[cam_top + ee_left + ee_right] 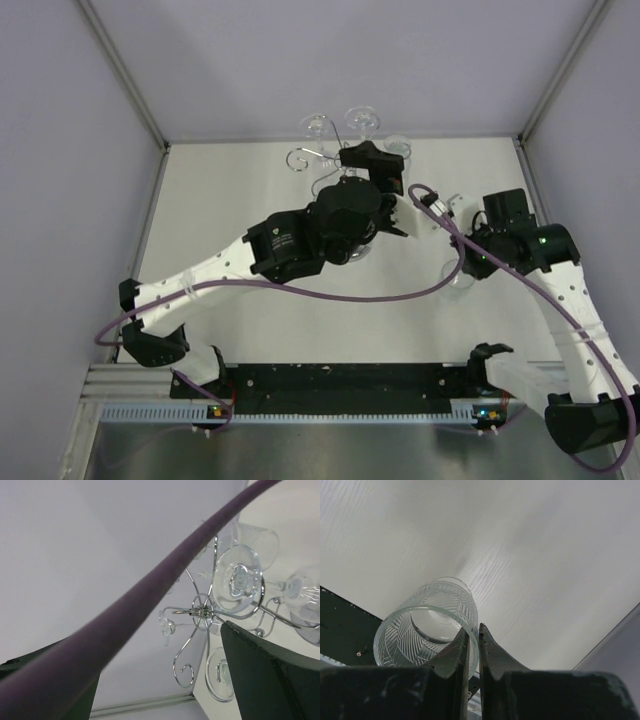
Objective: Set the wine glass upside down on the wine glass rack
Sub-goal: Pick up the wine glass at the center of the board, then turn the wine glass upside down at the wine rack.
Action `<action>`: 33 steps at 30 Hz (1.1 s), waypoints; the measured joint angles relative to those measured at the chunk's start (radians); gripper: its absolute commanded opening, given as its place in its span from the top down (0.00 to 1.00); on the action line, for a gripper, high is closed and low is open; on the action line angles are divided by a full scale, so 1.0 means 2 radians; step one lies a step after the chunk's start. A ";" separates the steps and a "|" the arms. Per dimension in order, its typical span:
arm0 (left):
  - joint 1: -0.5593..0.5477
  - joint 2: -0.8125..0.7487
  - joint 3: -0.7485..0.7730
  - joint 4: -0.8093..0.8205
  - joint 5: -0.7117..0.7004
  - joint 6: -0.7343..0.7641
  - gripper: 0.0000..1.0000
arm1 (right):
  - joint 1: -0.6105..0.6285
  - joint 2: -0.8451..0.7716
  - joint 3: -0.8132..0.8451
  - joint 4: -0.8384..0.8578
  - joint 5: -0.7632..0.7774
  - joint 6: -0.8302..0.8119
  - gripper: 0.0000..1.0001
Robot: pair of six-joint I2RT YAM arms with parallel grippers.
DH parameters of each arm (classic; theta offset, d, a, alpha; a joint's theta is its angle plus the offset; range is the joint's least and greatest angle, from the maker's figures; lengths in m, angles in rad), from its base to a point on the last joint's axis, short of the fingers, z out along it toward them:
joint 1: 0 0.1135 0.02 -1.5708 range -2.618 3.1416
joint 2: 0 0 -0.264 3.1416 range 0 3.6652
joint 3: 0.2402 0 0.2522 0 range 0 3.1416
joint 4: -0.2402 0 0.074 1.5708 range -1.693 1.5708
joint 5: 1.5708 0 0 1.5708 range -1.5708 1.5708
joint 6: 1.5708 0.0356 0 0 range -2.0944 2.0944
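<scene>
The wine glass rack (335, 152) stands at the table's far edge, a chrome wire stand with scroll arms. In the left wrist view its hub (202, 612) shows close up, with several clear glasses hanging upside down, one foot (237, 580) nearest. My left gripper (382, 190) is at the rack, jaws wide open and empty (160, 690). My right gripper (474, 630) is shut on the rim of a wine glass (430, 625) with a cut herringbone bowl. Its stem is hidden. In the top view this glass (460, 282) hangs under my right wrist, right of centre.
Grey enclosure walls rise on the left, right and back sides of the white table (240, 190). A purple cable (400, 292) loops between the arms and crosses the left wrist view (150, 605). A black strip (340, 380) runs along the near edge.
</scene>
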 measured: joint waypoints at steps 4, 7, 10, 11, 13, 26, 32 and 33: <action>-0.004 0.000 -0.025 0.067 -0.050 0.032 0.01 | 0.036 -0.001 0.007 -0.005 0.022 0.023 1.00; -0.006 0.000 -0.039 0.092 -0.079 0.051 0.02 | 0.044 -0.001 0.011 -0.007 0.033 0.031 1.00; -0.009 0.002 -0.042 0.106 -0.108 0.075 0.02 | 0.045 -0.001 0.016 -0.011 0.042 0.036 1.00; -0.011 0.002 -0.045 0.115 -0.116 0.084 0.02 | 0.046 -0.001 0.018 -0.011 0.045 0.036 1.00; -0.013 0.002 -0.058 0.135 -0.130 0.102 0.02 | 0.047 -0.001 0.022 -0.013 0.047 0.037 1.00; -0.027 -0.002 -0.161 0.243 -0.175 0.209 0.02 | 0.047 0.001 0.043 -0.015 0.061 0.041 1.00; -0.029 -0.021 -0.161 0.219 -0.169 0.190 0.02 | 0.047 0.001 0.053 -0.017 0.074 0.040 1.00; -0.029 -0.025 -0.160 0.208 -0.166 0.181 0.02 | 0.047 0.001 0.057 -0.017 0.077 0.040 1.00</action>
